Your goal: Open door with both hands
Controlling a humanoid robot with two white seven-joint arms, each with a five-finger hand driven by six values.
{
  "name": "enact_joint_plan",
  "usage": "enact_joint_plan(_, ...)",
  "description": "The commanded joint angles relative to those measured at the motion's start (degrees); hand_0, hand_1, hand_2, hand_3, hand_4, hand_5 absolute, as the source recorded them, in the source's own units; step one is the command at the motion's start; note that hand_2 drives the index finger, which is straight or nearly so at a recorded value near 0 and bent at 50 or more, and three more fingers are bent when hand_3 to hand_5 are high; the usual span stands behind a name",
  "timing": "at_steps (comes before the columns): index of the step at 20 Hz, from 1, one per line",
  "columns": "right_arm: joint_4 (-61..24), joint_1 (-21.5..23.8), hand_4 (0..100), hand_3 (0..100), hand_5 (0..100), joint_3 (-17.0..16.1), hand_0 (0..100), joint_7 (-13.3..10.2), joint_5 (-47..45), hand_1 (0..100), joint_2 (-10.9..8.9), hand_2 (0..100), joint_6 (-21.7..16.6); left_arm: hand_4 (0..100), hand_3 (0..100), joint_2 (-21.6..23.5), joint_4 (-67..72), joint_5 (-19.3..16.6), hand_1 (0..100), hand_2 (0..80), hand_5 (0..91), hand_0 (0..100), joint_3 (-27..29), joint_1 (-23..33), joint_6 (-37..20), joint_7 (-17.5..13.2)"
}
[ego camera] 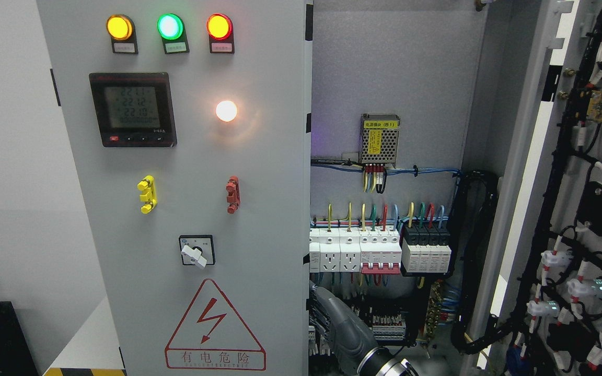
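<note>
The right door [583, 198] of the cabinet stands swung wide, wiring side out; the left door [186, 198] remains closed, lamps lit. One robot hand [332, 318] reaches from the bottom edge behind the left door's free edge, near the breakers [379, 253]. Finger state cannot be told. Risk: the hand snagging live wiring or tripping breakers as it pushes outward.

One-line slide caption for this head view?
Grey electrical cabinet: right door swung open, left door shut, grey robot arm reaching inside.
</note>
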Motion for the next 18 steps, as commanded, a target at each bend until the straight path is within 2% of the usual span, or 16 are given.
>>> enact_joint_plan(1, 0.2, 0.0, 0, 0, 0, -0.1, 39, -0.2, -0.1, 0, -0.02, 0, 0.1, 0, 0, 0.0, 0.0, 0.0, 0, 0.0, 0.0, 0, 0.0, 0.0, 0.2, 0.0)
enact_joint_plan(7, -0.3, 0.4, 0, 0, 0, 0.0, 39, 0.3, -1.9, 0, -0.11, 0, 0.0, 0, 0, 0.0, 0.0, 0.0, 0, 0.0, 0.0, 0, 0.0, -0.1, 0.1, 0.0)
enact_joint_plan(18, -2.7, 1.5, 0, 0, 0, 0.4, 39, 4.7, -4.3, 0, -0.28, 0, 0.0, 0, 0, 0.0, 0.0, 0.0, 0, 0.0, 0.0, 0, 0.0, -0.1, 0.1, 0.0)
